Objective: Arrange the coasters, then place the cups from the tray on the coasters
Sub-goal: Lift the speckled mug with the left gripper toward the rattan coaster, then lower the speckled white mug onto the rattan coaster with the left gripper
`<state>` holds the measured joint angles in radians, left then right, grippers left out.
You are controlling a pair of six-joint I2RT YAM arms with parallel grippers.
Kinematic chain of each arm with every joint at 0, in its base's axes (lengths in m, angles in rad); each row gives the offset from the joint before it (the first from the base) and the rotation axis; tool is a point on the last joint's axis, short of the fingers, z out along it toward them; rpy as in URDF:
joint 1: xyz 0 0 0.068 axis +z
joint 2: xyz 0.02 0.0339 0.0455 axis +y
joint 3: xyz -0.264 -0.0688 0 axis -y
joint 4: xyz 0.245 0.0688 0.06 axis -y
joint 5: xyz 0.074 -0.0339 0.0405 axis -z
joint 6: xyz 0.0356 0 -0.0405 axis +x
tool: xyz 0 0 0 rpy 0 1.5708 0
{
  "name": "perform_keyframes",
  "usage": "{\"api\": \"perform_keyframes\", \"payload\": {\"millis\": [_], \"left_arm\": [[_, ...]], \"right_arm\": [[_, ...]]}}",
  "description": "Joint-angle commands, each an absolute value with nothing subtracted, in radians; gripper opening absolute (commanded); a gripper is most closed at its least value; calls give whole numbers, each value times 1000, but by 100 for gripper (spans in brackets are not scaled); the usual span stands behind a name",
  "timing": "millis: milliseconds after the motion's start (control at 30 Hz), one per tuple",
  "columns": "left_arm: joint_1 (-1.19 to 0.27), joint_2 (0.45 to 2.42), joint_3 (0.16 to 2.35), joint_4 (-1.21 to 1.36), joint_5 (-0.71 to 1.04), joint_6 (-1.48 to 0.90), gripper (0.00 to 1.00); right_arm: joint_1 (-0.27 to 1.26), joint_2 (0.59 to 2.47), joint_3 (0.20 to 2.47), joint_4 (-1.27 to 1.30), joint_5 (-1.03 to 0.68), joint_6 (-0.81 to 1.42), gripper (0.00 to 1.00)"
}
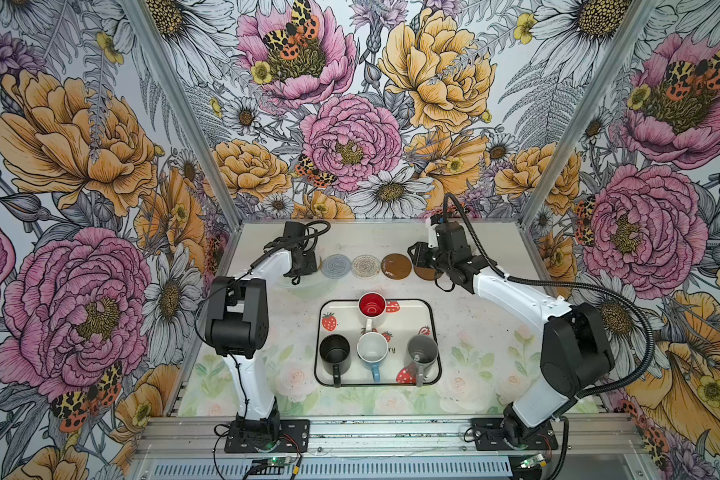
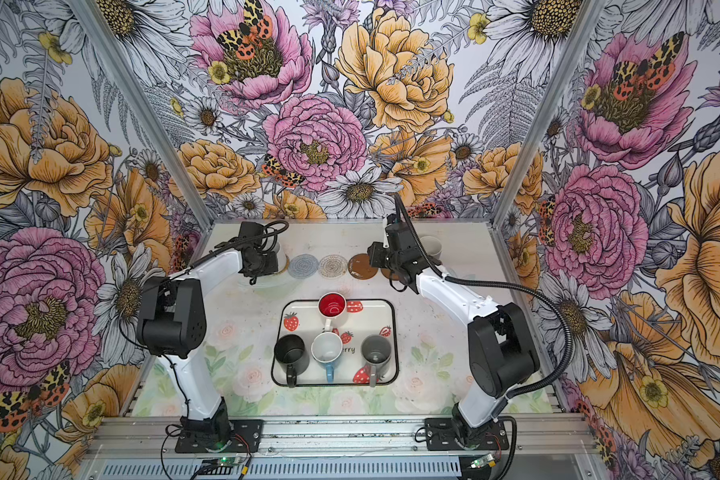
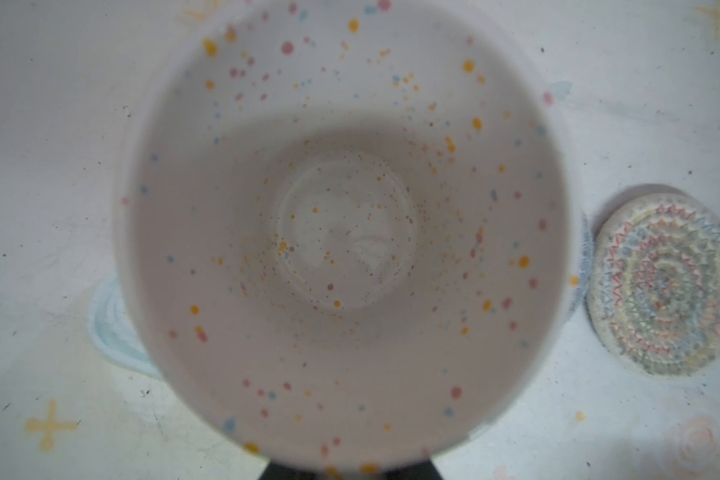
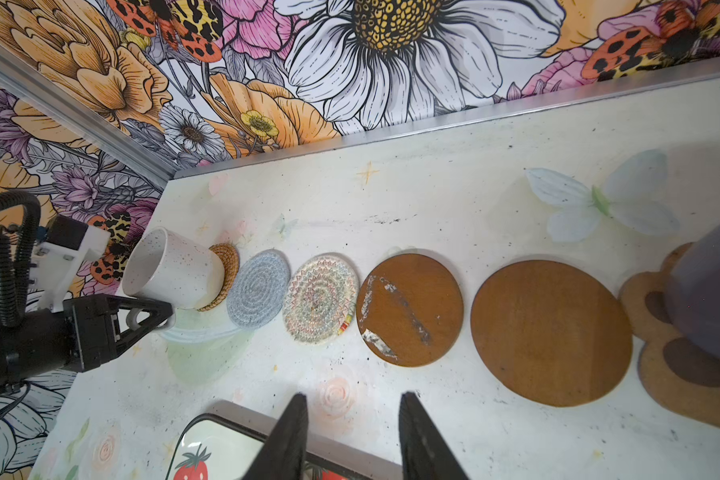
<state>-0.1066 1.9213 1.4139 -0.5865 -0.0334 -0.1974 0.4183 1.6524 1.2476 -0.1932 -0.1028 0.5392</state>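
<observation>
Lavender mug [image 4: 710,291] cropped, rattan coaster [image 4: 228,268] half hidden

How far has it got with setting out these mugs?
Done: six coasters lie in a row, and the lavender mug stands on the paw coaster. In hand: the left pincer holds the white mug by its handle at the rattan coaster. Left: four mugs wait on the tray; the right pincer is open and empty.

cup [image 4: 171,270]: white, speckled; tray [image 1: 412,311]: white, red strawberries; coaster [image 4: 258,289]: blue-grey woven
</observation>
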Motion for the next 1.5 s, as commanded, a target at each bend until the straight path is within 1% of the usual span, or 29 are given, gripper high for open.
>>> {"api": "perform_keyframes", "payload": {"millis": [0,1467], "left_arm": [[-95,1885,1467,-505,-48,-173,0],[-90,1963,1526,-551,-79,-173,0]], "right_arm": [[413,1673,1285,-190,-110,548,39],[413,1692,1292,-191,-126,552,39]]}}
